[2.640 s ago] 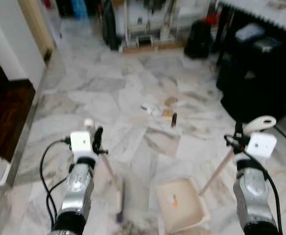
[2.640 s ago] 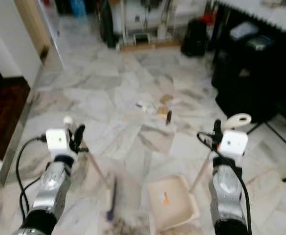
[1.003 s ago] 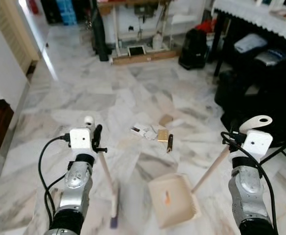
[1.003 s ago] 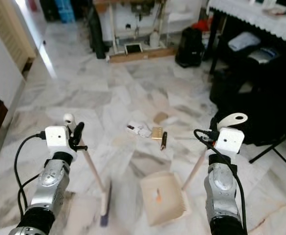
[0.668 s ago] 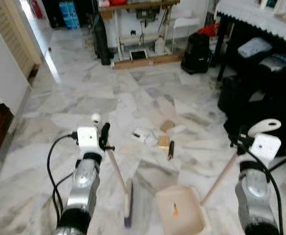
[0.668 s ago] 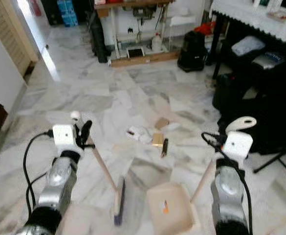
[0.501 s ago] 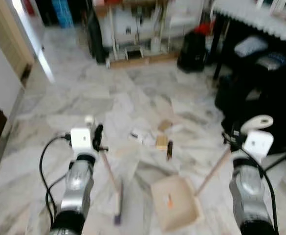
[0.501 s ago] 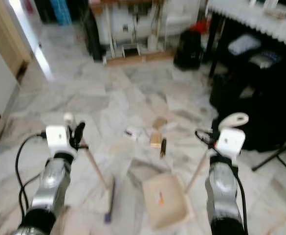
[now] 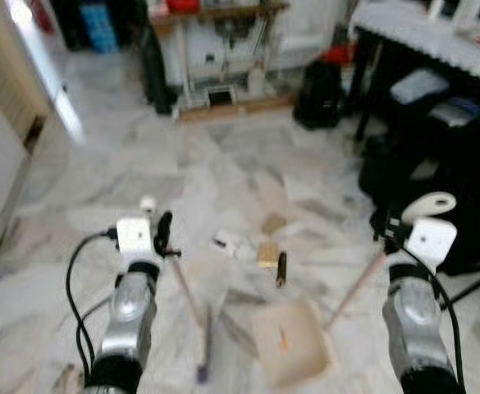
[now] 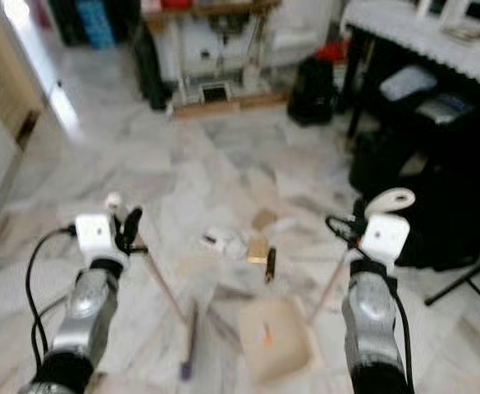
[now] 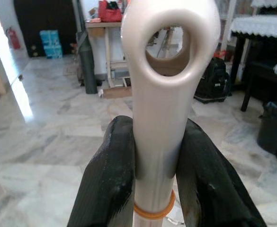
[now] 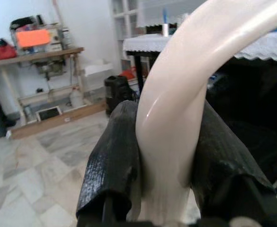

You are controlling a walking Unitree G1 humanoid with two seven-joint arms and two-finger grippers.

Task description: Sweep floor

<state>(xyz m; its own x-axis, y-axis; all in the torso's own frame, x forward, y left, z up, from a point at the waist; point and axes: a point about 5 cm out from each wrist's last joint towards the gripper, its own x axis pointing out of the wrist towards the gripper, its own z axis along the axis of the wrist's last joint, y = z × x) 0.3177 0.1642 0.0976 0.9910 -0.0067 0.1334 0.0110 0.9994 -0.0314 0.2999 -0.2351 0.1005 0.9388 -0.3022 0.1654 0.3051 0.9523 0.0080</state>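
Left end effector (image 11: 153, 156) clamped on cream broom handle (image 11: 164, 109) with a hanging loop at its top; the shaft slants down from it to the dark-bristled broom head (image 9: 204, 349) on the marble floor (image 9: 141, 172). Right end effector (image 12: 169, 142) clamped on the cream dustpan (image 9: 293, 349) handle; the pan sits on the floor below and inward of it, orange scrap inside. Litter (image 9: 260, 246) lies just beyond the pan.

Head views motion-blurred; wrist views sharp; window glare on floor (image 9: 63, 123).
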